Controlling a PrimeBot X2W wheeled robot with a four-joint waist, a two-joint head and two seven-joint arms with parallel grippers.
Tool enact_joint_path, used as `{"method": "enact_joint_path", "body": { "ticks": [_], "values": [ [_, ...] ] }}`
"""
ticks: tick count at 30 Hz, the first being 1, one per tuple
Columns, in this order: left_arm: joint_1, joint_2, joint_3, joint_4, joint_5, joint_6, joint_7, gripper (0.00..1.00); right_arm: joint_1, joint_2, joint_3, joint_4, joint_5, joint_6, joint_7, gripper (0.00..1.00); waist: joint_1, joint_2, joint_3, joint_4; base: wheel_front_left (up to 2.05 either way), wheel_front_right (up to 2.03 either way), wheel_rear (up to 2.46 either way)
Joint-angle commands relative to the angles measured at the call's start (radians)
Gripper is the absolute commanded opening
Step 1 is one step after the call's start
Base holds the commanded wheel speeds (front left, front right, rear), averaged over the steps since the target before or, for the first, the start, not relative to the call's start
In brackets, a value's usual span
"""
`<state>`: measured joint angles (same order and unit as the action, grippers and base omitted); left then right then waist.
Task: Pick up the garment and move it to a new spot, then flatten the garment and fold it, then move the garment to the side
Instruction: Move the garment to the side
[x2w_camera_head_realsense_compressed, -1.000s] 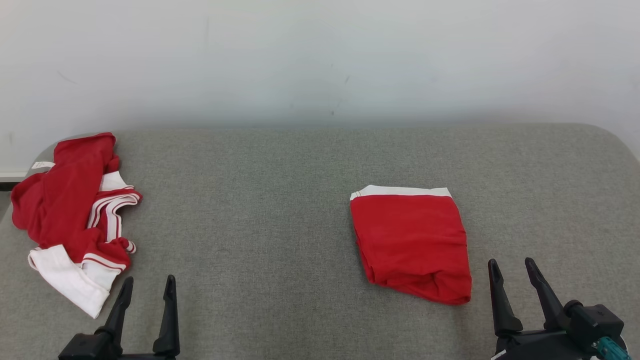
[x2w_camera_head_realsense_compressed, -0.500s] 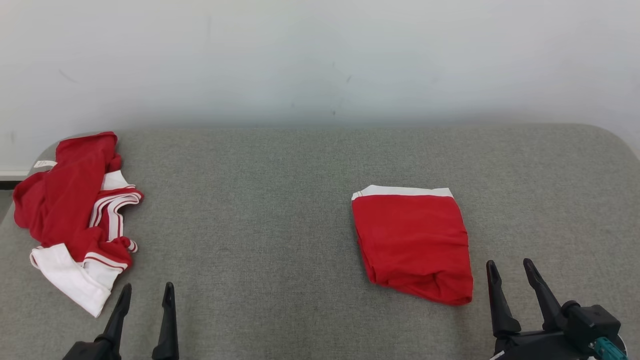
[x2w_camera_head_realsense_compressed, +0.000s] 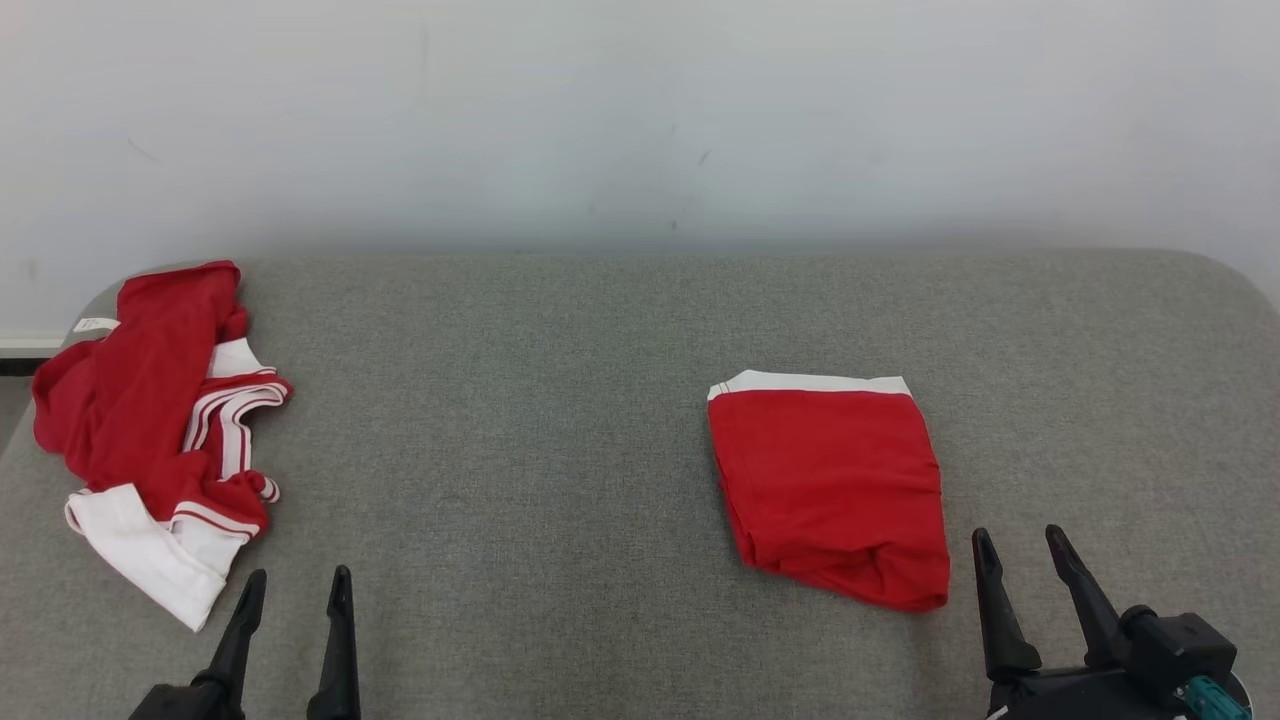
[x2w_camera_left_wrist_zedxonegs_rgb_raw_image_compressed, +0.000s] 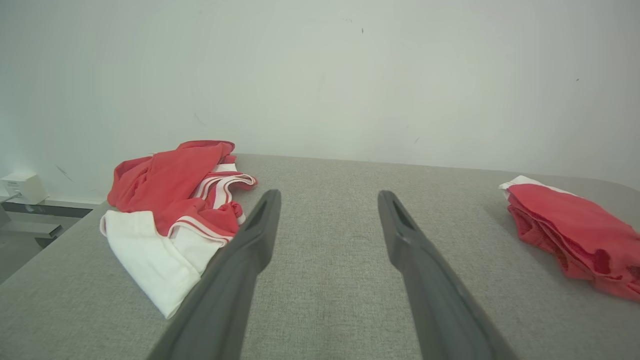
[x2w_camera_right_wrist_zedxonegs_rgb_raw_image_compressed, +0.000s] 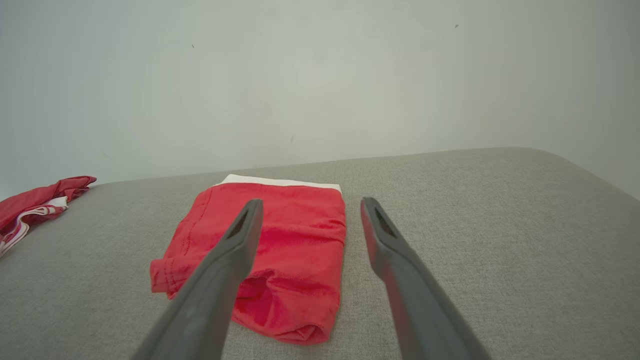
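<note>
Neatly squared, the folded garment (x2w_camera_head_realsense_compressed: 830, 490) lay on the right half of the grey table (x2w_camera_head_realsense_compressed: 520, 420): a red rectangle with a white band (x2w_camera_head_realsense_compressed: 805, 383) along its far side. Its near edge was thicker and slightly rumpled, with stacked layers showing there in the right wrist view (x2w_camera_right_wrist_zedxonegs_rgb_raw_image_compressed: 300, 250). The right gripper (x2w_camera_head_realsense_compressed: 1017, 532) hovered just beside its near right corner without touching it, fingers spread apart and holding nothing. In that arm's own view the left finger crossed in front of the cloth (x2w_camera_right_wrist_zedxonegs_rgb_raw_image_compressed: 311, 201).

Well apart, a crumpled garment (x2w_camera_head_realsense_compressed: 150, 420) lay heaped at the table's left edge near the far corner, red with white striped trim and a white panel trailing toward the robot. The left gripper (x2w_camera_head_realsense_compressed: 300, 572) hung close to that white panel, fingers likewise wide and empty (x2w_camera_left_wrist_zedxonegs_rgb_raw_image_compressed: 328, 195).

Compared with a second earlier, the whole head picture had drifted slightly, so the camera had moved. Both garments kept their shape and place on the table. Both grippers sat a little lower in the frame, the left more so.

A broad bare stretch of table separated the two garments. More free surface ran behind the folded one up to the pale wall (x2w_camera_head_realsense_compressed: 640, 120), and to its right as far as the rounded corner.
</note>
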<state>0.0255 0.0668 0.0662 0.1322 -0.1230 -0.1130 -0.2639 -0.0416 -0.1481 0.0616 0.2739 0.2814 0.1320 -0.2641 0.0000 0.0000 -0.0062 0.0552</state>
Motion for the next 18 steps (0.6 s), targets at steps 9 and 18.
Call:
{"method": "enact_joint_path", "body": {
  "ticks": [9, 18],
  "values": [
    [0.008, -0.004, -0.01, -0.01, -0.004, 0.005, -0.001, 1.0, -0.029, -0.023, 0.002, 0.017, 0.001, -0.003, 0.007, 1.0, 0.0, 0.0, 0.006, 0.004, 0.0, 0.0, 0.0],
    [-0.014, -0.007, -0.029, -0.017, -0.008, 0.006, -0.001, 1.0, -0.153, -0.066, 0.013, 0.09, -0.004, -0.003, 0.061, 1.0, 0.0, 0.0, 0.042, 0.028, 0.0, 0.0, 0.0]
  ]
}}
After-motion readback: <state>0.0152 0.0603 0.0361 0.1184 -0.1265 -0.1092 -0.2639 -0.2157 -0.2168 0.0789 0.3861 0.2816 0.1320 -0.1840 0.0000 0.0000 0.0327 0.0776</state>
